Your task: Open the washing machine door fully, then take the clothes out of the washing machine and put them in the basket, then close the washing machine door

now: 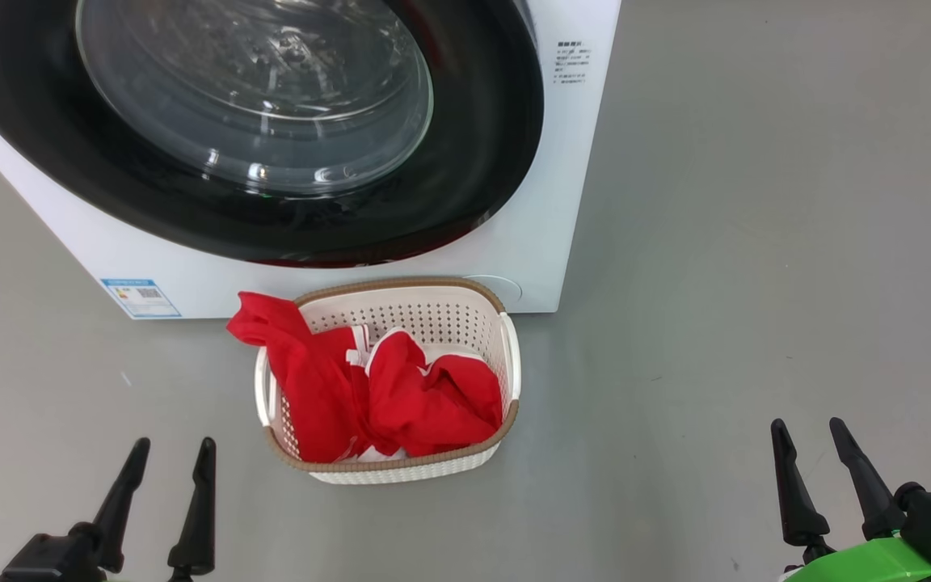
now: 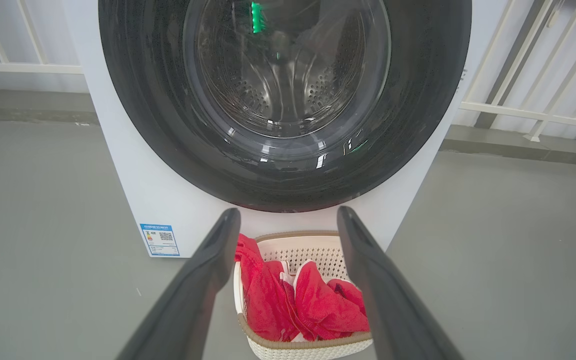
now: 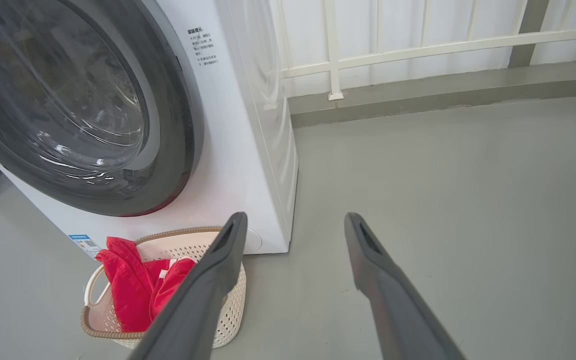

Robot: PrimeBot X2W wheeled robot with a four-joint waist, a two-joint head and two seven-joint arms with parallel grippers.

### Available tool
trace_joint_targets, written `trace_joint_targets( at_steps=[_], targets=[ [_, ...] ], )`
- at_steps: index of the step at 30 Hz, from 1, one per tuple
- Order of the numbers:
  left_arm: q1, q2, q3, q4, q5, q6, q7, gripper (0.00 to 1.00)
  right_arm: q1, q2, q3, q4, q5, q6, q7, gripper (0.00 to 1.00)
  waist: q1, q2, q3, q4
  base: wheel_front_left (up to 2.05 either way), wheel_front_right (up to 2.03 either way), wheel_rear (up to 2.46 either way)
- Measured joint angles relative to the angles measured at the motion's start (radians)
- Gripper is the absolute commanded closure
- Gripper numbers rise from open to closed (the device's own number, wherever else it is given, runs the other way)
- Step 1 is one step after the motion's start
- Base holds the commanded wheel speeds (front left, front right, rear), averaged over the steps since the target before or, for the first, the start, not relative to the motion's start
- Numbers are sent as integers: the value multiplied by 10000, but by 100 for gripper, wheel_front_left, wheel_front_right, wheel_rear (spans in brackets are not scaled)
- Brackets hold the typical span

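Red clothes with white trim, cream perforated basket, glossy black door rim

Grey floor, white railing

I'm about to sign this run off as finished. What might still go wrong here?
1. One red piece of the clothes hangs over the far left corner of the basket rim; it may slide onto the floor if the basket is moved.
2. The door looks shut, but its latch is hidden, so it may not be caught. The red streak on its lower edge is probably a reflection, though trapped fabric cannot be excluded.
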Motion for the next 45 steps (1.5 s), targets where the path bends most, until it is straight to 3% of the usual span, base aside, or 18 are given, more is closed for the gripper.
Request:
trace_joint_targets(
  at_steps=[2, 3, 11, 45],
  targets=[
    [0, -6, 17, 15, -8, 0, 0, 0, 0, 0, 0, -8, 0, 0, 0, 0, 0, 0, 31, 18, 0, 0, 0],
    [0, -6, 8, 10, -33, 0, 0, 100, 0, 0, 2, -13, 0, 0, 0, 100, 0, 0, 44, 21, 0, 0, 0],
    [109, -485, -198, 759, -136, 13, 104, 100, 3, 240, 117, 775, -6, 2, 46, 100, 0, 0, 43, 21, 0, 0, 0],
    [114, -591, -100, 798, -3622, 13, 988, 100, -122, 102, 180, 732, 3691, 2, 872, 100, 1, 0, -334, 12, 0, 0, 0]
  ],
)
